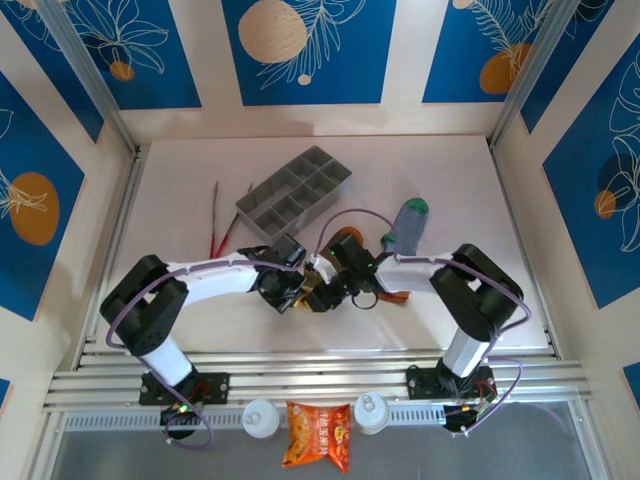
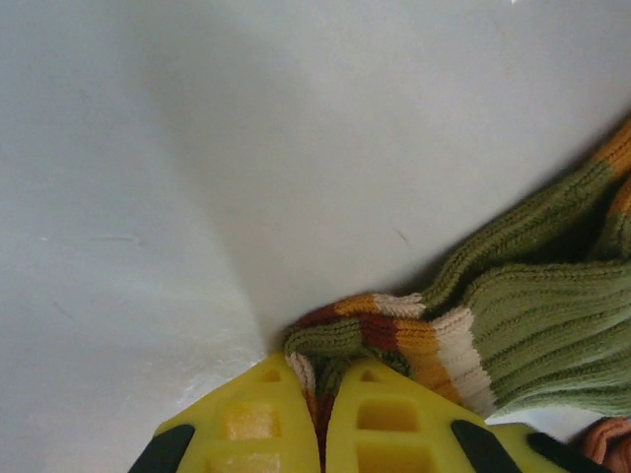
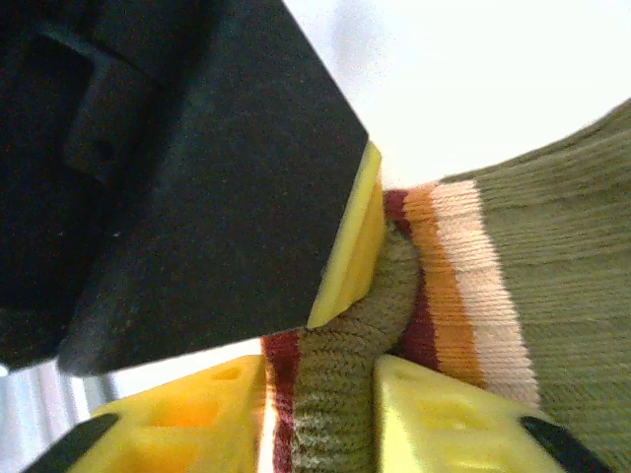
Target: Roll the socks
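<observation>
Two grippers sit nose to nose near the front middle of the table (image 1: 470, 190), so room there is tight. The grey tray (image 1: 296, 188) is just beyond them, the red-handled tongs (image 1: 214, 240) lie off to the left, and the near edge with its metal rails is close behind. The bare tabletop is mostly at the far right and along the left side.

The top view gives the layout, with both wrists bunched over the olive sock (image 2: 552, 325). The wrist views give the grips. In the left wrist view, the left gripper (image 2: 320, 379) has its yellow fingers pressed together on the striped cuff, and the ribbed body runs off to the right across the table. In the right wrist view, the right gripper (image 3: 320, 370) has its jaws partway apart. A twisted fold of that same cuff sits between them, with a sliver of light along one finger — it looks loose, not clamped.

The grey-blue sock (image 1: 408, 228) lies flat right of centre, its near end tucked under the right arm. Its long axis runs near-to-far, with the green toe pointing away from the arms.
</observation>
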`<state>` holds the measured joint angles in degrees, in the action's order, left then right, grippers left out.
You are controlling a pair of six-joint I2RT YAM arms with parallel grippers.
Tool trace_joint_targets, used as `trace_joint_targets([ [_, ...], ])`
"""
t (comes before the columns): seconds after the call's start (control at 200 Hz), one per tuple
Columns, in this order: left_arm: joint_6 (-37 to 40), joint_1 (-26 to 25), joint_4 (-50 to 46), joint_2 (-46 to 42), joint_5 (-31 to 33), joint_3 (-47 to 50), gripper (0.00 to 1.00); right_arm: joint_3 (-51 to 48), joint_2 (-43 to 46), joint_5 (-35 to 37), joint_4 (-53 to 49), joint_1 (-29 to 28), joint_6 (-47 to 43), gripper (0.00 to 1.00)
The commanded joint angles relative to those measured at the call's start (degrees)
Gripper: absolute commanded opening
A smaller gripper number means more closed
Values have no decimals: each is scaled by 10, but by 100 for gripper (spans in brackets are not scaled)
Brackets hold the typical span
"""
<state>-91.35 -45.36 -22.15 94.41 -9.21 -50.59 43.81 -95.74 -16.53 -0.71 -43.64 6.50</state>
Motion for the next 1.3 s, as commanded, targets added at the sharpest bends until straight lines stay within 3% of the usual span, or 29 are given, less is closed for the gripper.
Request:
trace_joint_targets([
  [0.0, 9, -14, -106, 42, -8, 25, 0, -44, 57, 134, 13, -15, -41, 39],
  [0.1, 11, -14, -109, 41, -6, 22, 0, -94, 124, 210, 62, -48, -56, 41],
  [0.19, 12, -15, -111, 43, -6, 18, 0, -145, 186, 290, 116, -90, -64, 50],
  [0.305, 15, -14, -115, 46, -6, 12, 0, -164, 217, 381, 115, -148, -84, 58],
  [0.535, 20, -14, -116, 46, -6, 7, 0, -138, 165, 491, 114, -228, -162, 61],
  [0.755, 21, -14, -121, 43, -6, 4, 0, -86, 77, 561, 122, -252, -207, 59],
  [0.85, 21, -13, -120, 41, -6, 5, 0, -74, 59, 560, 109, -253, -207, 51],
  [1.0, 18, -11, -118, 35, -7, 7, 0, -48, 31, 557, 59, -251, -168, 19],
  [1.1, 14, -8, -120, 24, -6, 9, 0, -30, 12, 558, 11, -248, -113, 6],
  [1.175, 9, -6, -120, 15, -7, 13, 0, -19, -3, 560, -33, -242, -54, 0],
  [1.296, -2, -4, -117, 0, -11, 23, 0, -13, -17, 529, -65, -238, 6, 0],
])
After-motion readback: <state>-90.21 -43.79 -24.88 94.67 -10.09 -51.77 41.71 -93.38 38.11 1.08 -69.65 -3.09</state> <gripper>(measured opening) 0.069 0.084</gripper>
